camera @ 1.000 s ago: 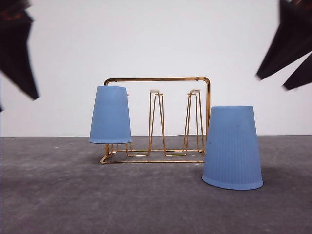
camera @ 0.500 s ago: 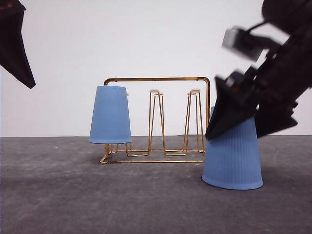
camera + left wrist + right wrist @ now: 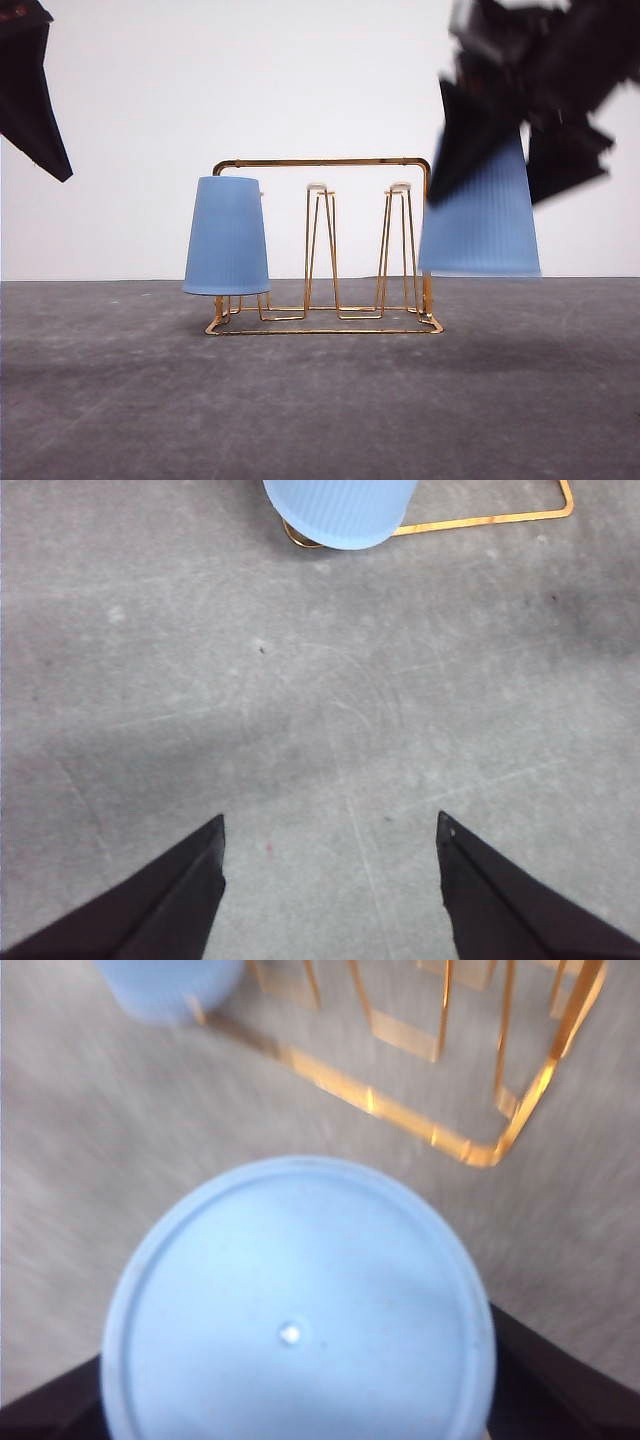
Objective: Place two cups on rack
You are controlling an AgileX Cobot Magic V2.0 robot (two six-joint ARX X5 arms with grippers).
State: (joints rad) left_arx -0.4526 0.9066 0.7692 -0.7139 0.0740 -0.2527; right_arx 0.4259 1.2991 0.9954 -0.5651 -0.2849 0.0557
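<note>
One light-blue ribbed cup [image 3: 226,237] sits upside down over the left prong of the gold wire rack [image 3: 325,250]. The same cup [image 3: 340,510] and a corner of the rack [image 3: 480,522] lie beyond my open left gripper [image 3: 330,890], which hangs over bare table. My left gripper [image 3: 30,90] is raised at the far left in the front view. My right gripper [image 3: 515,130] is shut on the second cup [image 3: 482,225], held upside down in the air by the rack's right end. That cup's flat base [image 3: 300,1310] faces the right wrist camera, with the rack [image 3: 470,1110] behind.
A grey table [image 3: 320,400] lies under everything, with a white wall behind. Two white-tipped prongs [image 3: 322,240] in the rack's middle and right stand bare. Open floor lies in front of the rack.
My right gripper came down around the second cup, closed on it and lifted it off the table up beside the rack's right end. The left arm and first cup stayed put.
</note>
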